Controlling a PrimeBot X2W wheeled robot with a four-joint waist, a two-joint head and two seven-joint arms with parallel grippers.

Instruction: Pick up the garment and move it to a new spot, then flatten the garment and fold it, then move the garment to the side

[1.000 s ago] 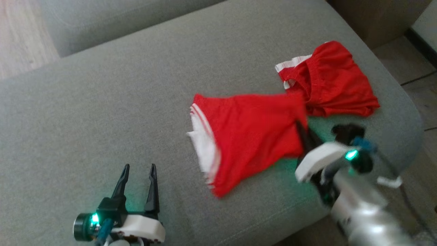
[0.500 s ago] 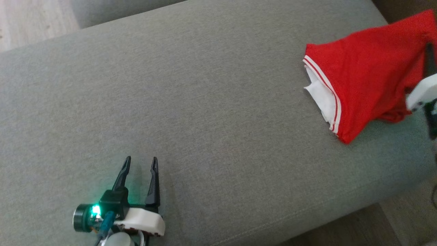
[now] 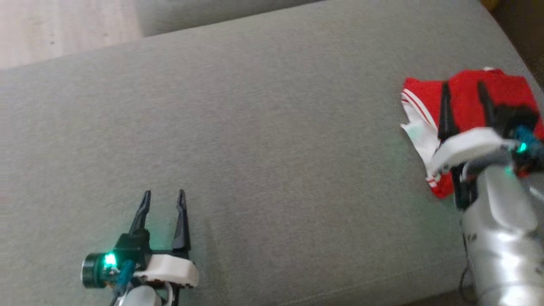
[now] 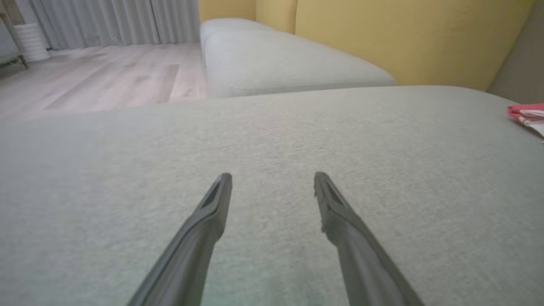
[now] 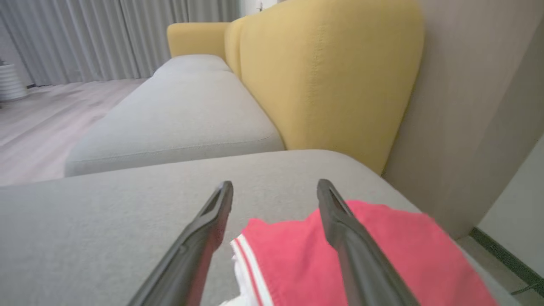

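The garment [image 3: 463,100] is red with white trim and lies folded at the far right end of the grey cushion [image 3: 263,140]. In the right wrist view the garment [image 5: 297,259] spreads below my fingers. My right gripper [image 3: 463,87] hovers over it, open, with nothing between its jaws. My left gripper [image 3: 163,195] rests open over bare cushion at the lower left, far from the cloth. From the left wrist view, a corner of the garment [image 4: 527,117] peeks in at the right edge.
A second grey cushion [image 5: 178,114] continues beyond this one, backed by a yellow backrest [image 5: 323,72]. Pale wooden floor [image 3: 63,29] lies off the far left. The cushion's right edge drops off just past the garment.
My right gripper has let go of the garment and now stands open above it. The garment, folded and held before, now lies folded on the cushion. The head camera has swung left.
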